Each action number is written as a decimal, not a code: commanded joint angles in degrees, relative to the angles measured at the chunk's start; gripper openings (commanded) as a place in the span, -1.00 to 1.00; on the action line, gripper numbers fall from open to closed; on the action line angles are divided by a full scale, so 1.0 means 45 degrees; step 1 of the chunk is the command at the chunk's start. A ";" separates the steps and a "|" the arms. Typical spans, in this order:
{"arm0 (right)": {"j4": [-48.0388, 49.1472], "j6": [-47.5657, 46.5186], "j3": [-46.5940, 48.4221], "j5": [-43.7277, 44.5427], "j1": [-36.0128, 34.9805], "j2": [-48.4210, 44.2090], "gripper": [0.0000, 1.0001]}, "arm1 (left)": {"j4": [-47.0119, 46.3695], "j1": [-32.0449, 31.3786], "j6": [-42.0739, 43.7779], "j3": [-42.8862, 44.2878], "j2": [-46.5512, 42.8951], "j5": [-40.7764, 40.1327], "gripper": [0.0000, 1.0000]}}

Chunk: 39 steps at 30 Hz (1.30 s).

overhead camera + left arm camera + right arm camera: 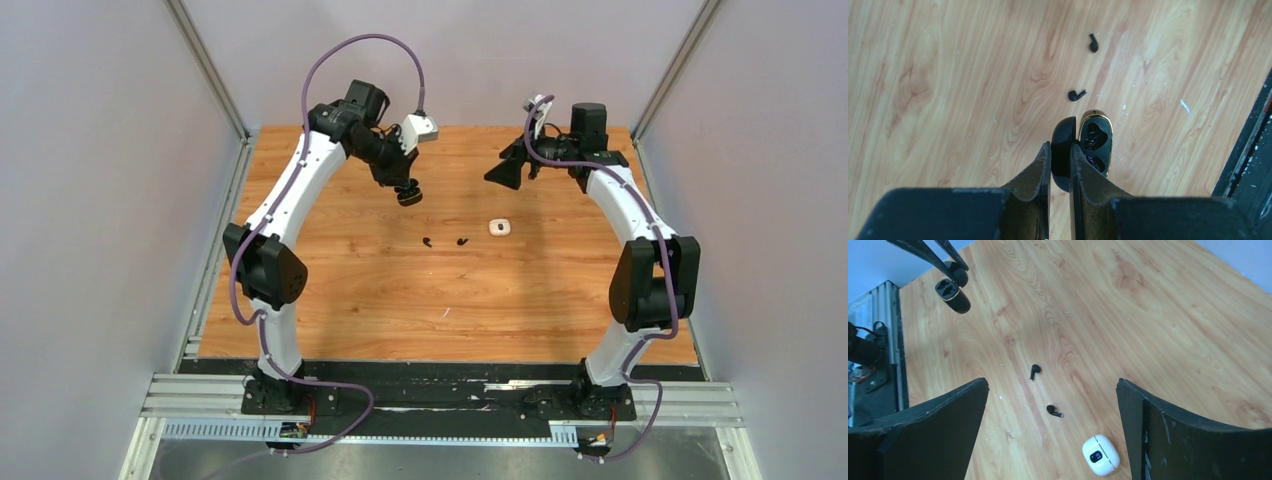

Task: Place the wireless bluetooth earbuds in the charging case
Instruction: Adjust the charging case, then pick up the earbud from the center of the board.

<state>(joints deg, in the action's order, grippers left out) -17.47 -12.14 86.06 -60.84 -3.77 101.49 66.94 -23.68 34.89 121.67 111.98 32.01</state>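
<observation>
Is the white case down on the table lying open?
No: in the right wrist view the white case lies closed on the wooden table, lid shut, its small dark display facing up.

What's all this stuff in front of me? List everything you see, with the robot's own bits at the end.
earbuds: two, black, lying loose near the middle of the table, apart from each other
black case: one, black with a gold rim, open, held up off the table by its lid
white case: one, white, shut, lying on the table to the right of the earbuds
table: one, light wood, under everything
walls: pale grey, at the left, back and right
arms: two, white with black joints, purple cables along them
left gripper: one, black, shut on the black case's lid
right gripper: one, black, wide open, holding nothing
</observation>
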 commanded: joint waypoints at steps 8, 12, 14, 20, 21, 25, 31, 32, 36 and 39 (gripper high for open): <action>-0.1496 0.2456 0.1161 -0.1270 0.0644 0.1429 1.00 | 0.0002 0.0136 -0.0677 -0.0189 -0.0333 -0.0661 -1.00; -0.1401 0.3712 0.0475 -0.0789 0.0643 0.1643 0.97 | -0.0267 0.0177 -0.1181 -0.0753 -0.0595 -0.0591 -1.00; -0.1772 0.2619 0.0522 -0.0700 0.0386 0.1626 0.76 | -0.0344 0.0225 -0.1481 -0.0963 -0.0680 -0.0558 -1.00; -0.4507 -0.3220 0.1894 0.1995 -0.1008 0.1868 0.28 | -0.0669 0.0496 -0.2758 -0.1332 -0.1224 -0.0271 -1.00; -0.4553 -0.3794 0.1942 0.1889 -0.1151 0.1883 0.27 | -0.0952 0.0599 -0.2882 -0.1518 -0.1356 -0.0227 -1.00; -0.4584 -0.6310 0.2219 0.1320 -0.1848 0.2363 0.32 | -0.2809 0.1007 -0.3500 -0.3382 -0.1934 -0.0265 -1.00; -0.4866 -0.8621 0.3558 0.1448 -0.2993 0.4123 0.26 | -0.2869 0.2082 -0.4949 -0.3539 -0.1622 0.1068 -1.00; -0.5282 -0.8863 0.4206 0.1559 -0.3201 0.4499 0.19 | -0.2886 0.2169 -0.4994 -0.3731 -0.1784 0.1202 -1.00; -0.5813 -1.0648 0.5176 0.2047 -0.3867 0.5406 -0.08 | -0.3087 0.2397 -0.4696 -0.4473 -0.2006 0.1346 -1.00; -0.5828 -1.2625 0.5049 0.2807 -0.4206 0.5995 -0.15 | -0.2863 0.2521 -0.4968 -0.4454 -0.1787 0.1445 -1.00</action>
<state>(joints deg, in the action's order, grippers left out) -41.47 -54.39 106.56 -51.22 -20.64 126.52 54.63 -12.29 15.03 101.71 105.65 35.44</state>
